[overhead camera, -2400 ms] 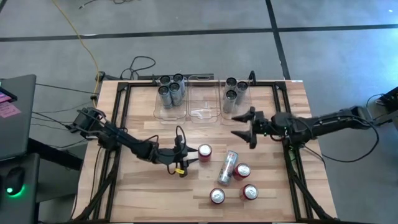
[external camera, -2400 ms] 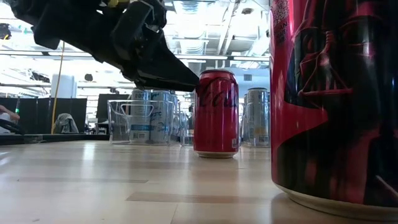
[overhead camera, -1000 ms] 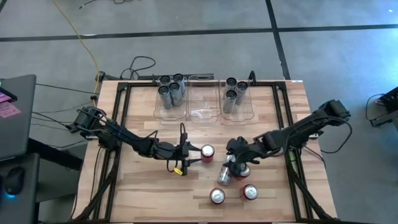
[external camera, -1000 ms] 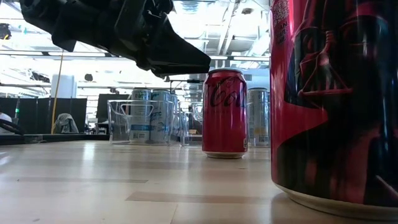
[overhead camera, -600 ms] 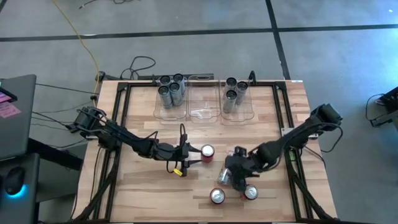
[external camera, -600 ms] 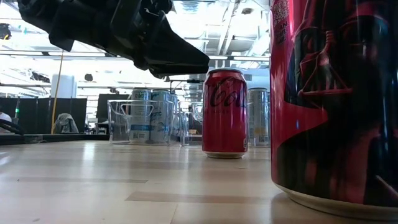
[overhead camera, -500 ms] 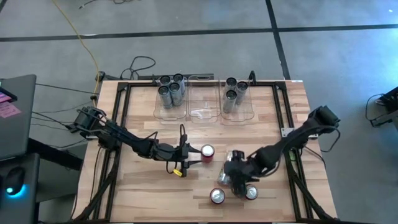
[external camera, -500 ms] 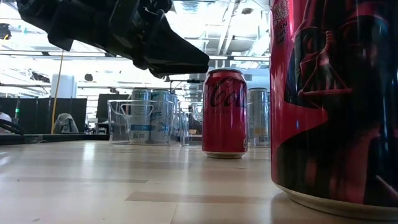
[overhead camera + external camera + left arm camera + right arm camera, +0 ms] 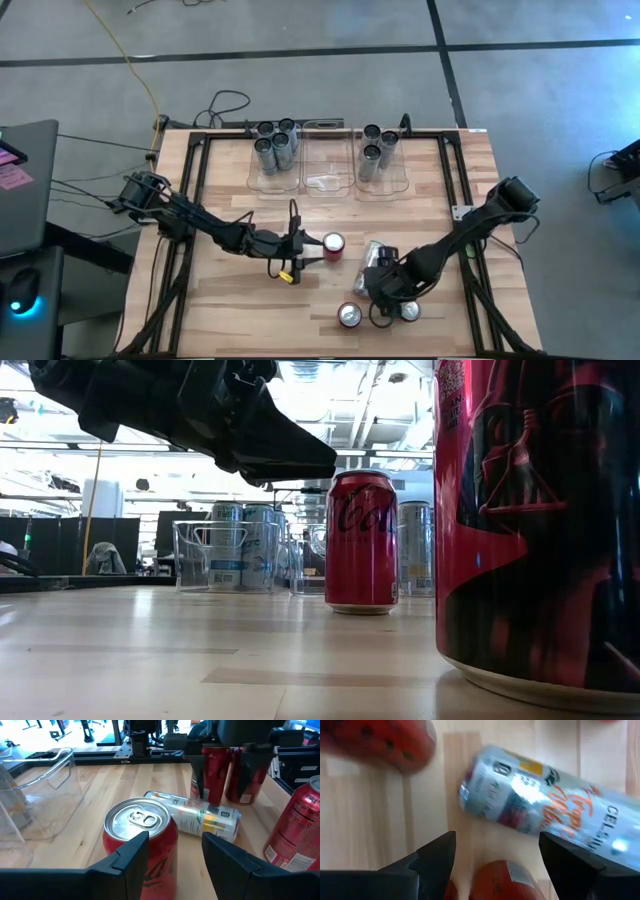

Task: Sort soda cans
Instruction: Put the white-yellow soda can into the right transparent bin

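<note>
Right now I see one red can [image 9: 332, 244] standing near the middle of the desk [image 9: 220, 300], and my left gripper [image 9: 305, 246] has its two fingertips beside its top, not around it. From the left wrist view, the left finger is in front of the can and the right one stands clear of it, so they do not squeeze it.

Just beside it, toward the right, a silver can [image 9: 374, 254] lies on its side. Two more red cans [image 9: 349, 316] stand near the front edge; one [image 9: 409, 311] is partly hidden by my right arm. My right gripper [image 9: 381, 290] hangs over this group with its fingers spread wide, and in its wrist view the lying silver can [image 9: 540, 805] and a red can top [image 9: 502, 879] sit between them, not held.

At the back, clear bins [image 9: 325, 180] stand in a row. The left bin holds four silver cans [image 9: 274, 145], the right bin holds three silver cans [image 9: 376, 145].
</note>
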Tool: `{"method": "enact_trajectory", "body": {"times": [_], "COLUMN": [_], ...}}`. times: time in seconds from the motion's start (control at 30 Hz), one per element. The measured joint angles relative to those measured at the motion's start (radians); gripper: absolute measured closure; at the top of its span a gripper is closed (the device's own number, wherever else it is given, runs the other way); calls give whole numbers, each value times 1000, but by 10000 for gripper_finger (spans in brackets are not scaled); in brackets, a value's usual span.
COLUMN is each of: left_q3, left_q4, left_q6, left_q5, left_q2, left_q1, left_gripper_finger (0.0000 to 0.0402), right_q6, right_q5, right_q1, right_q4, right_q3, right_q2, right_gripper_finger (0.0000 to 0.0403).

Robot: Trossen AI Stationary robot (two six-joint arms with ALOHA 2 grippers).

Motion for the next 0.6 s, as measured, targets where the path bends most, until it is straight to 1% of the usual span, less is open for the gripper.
{"method": "enact_trajectory", "body": {"times": [0.17, 0.27, 0.33, 0.4, 0.6], "left_q3": [0, 0, 0, 0, 0], "left_q4": [1, 1, 1, 1, 0], "left_q6": [0, 0, 0, -5, -14], "left_q5": [0, 0, 0, 0, 0], "left_q2": [0, 0, 0, 0, 0], "left_q1": [0, 0, 0, 0, 0], "left_gripper_finger": [223, 223, 223, 223, 223], "right_q6": [10, 83, 132, 140, 86], "right_q5": [24, 61, 67, 71, 75], "right_q1": [-14, -47, -81, -109, -176], "right_q4": [-26, -86, -124, -146, -70], "right_q3": [-4, -4, -4, -4, -5], "right_q2": [-18, -20, -20, -20, -20], "right_gripper_finger": [98, 98, 98, 98, 98]}}
